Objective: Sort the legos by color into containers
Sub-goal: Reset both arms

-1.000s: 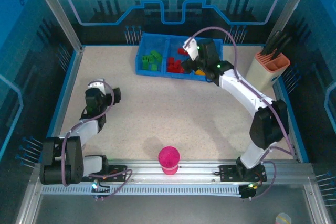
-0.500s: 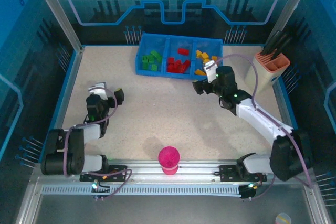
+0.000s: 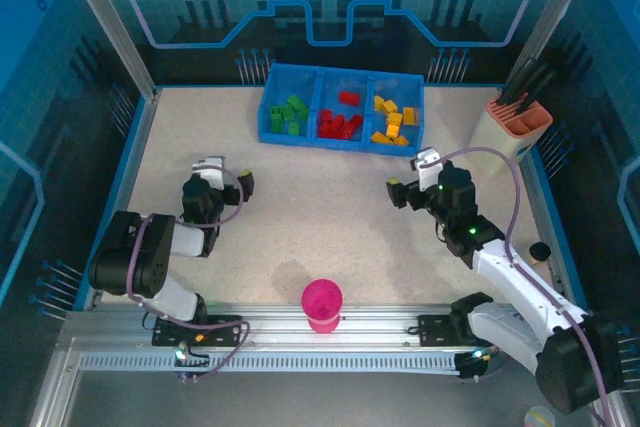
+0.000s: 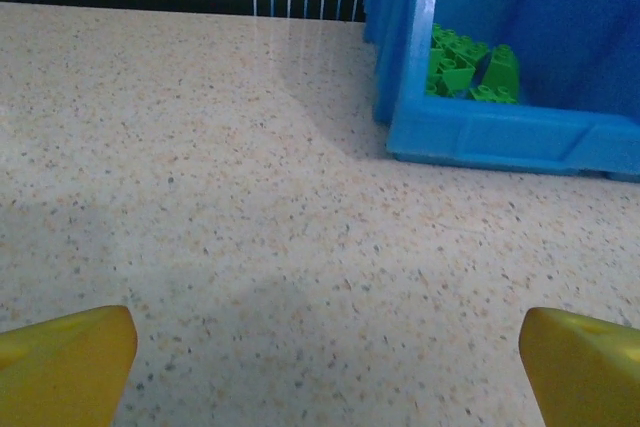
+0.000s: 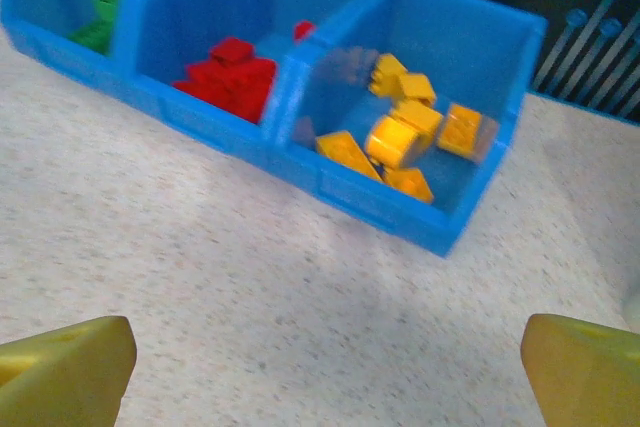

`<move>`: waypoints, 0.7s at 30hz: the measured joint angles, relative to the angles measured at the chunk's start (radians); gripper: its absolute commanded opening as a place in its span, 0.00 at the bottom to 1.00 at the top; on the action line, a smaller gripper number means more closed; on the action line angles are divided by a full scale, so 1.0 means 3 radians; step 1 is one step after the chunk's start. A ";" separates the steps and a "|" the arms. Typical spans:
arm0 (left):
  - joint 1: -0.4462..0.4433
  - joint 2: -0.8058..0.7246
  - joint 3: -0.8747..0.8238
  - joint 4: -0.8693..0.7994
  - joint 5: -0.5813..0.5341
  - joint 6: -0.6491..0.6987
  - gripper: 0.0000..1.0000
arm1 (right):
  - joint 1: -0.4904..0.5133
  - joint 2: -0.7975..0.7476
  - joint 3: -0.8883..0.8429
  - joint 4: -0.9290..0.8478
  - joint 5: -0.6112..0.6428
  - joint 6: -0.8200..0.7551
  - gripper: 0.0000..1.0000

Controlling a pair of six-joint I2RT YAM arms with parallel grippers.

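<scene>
The containers are three side-by-side compartments of one blue tray (image 3: 343,143) at the back of the table. Green legos (image 3: 289,114) lie in the left one, red legos (image 3: 340,123) in the middle, yellow and orange legos (image 3: 392,119) in the right. My left gripper (image 3: 226,175) stands open over bare table, well in front of the tray's left end (image 4: 480,135), with green legos (image 4: 468,65) ahead. My right gripper (image 3: 411,175) is open too, nothing between its fingers. It faces the tray (image 5: 385,209), where red legos (image 5: 232,72) and yellow legos (image 5: 404,135) show.
A magenta cup (image 3: 322,304) stands at the near edge between the arm bases. A beige-and-pink utensil holder (image 3: 514,129) sits at the back right. A raised blue border (image 3: 128,169) rims the speckled table. A small black object (image 3: 540,250) lies near the right edge.
My right arm has pulled back from over the tray toward the near right, staying open. My left arm has moved only a little, its gripper shifting slightly right.
</scene>
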 measured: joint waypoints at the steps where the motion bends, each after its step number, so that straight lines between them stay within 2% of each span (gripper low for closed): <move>1: 0.0001 0.0000 0.0048 -0.0055 -0.0011 0.0011 0.99 | -0.0067 0.0008 -0.0060 0.0064 0.0050 -0.0008 1.00; 6: 0.0001 0.0000 0.0121 -0.0184 -0.0078 0.0024 0.99 | -0.0490 0.0284 -0.0369 0.0741 0.0223 -0.0005 1.00; 10: 0.0001 0.0000 0.0121 -0.0256 -0.0099 0.0027 0.99 | -0.0820 0.0820 -0.0715 0.1542 0.0113 0.0039 1.00; 17: 0.0001 0.0000 0.0121 -0.0270 -0.0102 0.0025 0.99 | -0.0879 0.1656 -0.0965 0.2778 -0.0347 0.0069 1.00; 21: 0.0001 0.0000 0.0121 -0.0270 -0.0108 0.0025 0.99 | -0.0877 0.1952 -0.0964 0.3230 -0.0510 0.0056 1.00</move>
